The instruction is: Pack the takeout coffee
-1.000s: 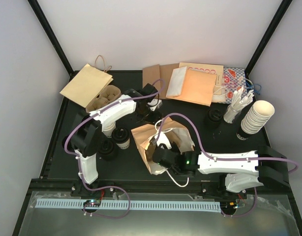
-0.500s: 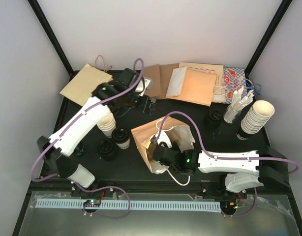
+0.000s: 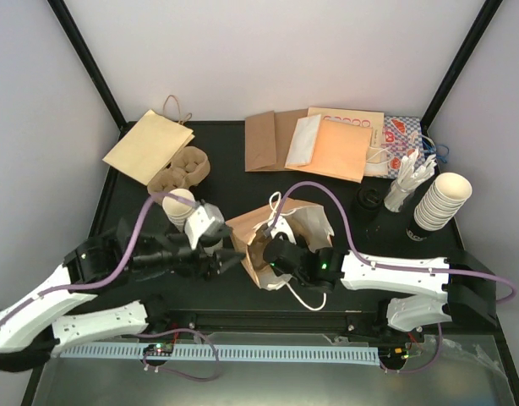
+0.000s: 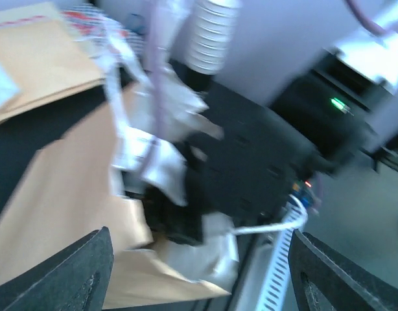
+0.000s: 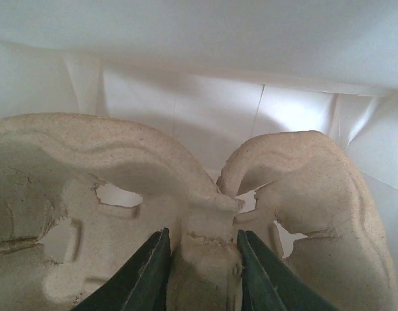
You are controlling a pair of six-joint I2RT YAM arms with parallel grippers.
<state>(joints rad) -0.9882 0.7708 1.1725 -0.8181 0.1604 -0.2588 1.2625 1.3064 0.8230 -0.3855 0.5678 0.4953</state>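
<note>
The takeout coffee cups do not show; my left arm lies over their spot in the top view. My left gripper [image 3: 234, 261] is held high just left of centre and points right at the brown paper bag [image 3: 246, 233]. Its jaws stand open [image 4: 199, 236] with nothing between them. My right gripper [image 3: 274, 255] is inside the bag's mouth. There it is shut [image 5: 202, 262] on the middle ridge of a pulp cup carrier [image 5: 121, 162], against the bag's white lining. The left wrist view is blurred.
A second pulp carrier [image 3: 180, 169] and a short cup stack [image 3: 178, 203] sit at the left. Flat paper bags [image 3: 148, 144] and envelopes [image 3: 340, 148] line the back. At the right stand black lids [image 3: 367, 200], white utensils [image 3: 407, 186] and a tall cup stack [image 3: 441, 200].
My left arm has swung from the back of the table up and to the near left, its gripper now facing the bag. The right gripper stays shut on the carrier, in about the same place.
</note>
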